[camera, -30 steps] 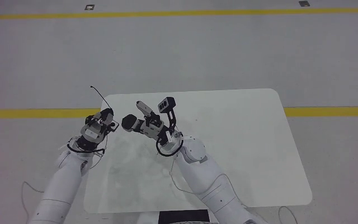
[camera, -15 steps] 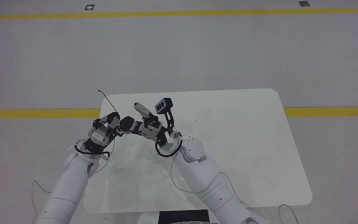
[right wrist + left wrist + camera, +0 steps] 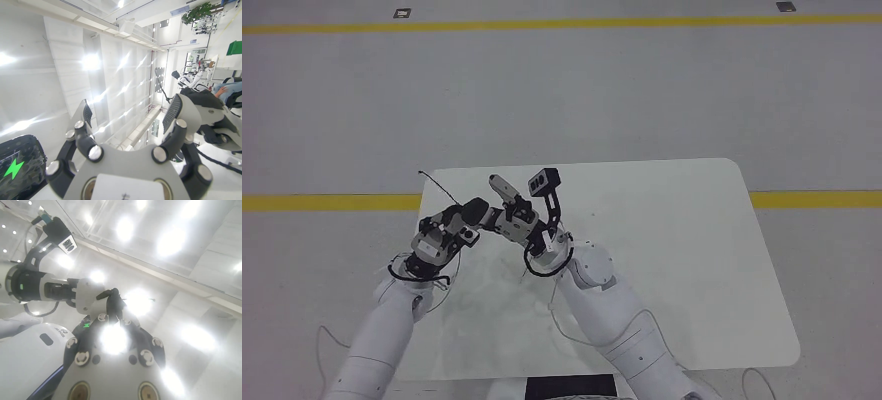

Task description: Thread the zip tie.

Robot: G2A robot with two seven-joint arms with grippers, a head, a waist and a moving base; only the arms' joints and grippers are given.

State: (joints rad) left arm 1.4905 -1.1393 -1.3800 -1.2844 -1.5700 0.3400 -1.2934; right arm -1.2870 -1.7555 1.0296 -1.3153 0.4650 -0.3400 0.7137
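A thin black zip tie sticks out from my left gripper, which is shut on one end of it above the table's left part. In the left wrist view the left gripper pinches the tie at its closed tips. My right gripper stands open right beside it, one finger against the left gripper. In the right wrist view the right gripper has its jaws wide apart. The zip tie rises just past one ribbed finger, with nothing between the pads.
The white table lies below both arms, with bare surface to the right and front. Yellow floor lines run behind it and beside it. A person sits far off in the room in the right wrist view.
My left gripper has carried the zip tie to the right, up against the right gripper. The right gripper has tilted and shifted slightly farther back, still open.
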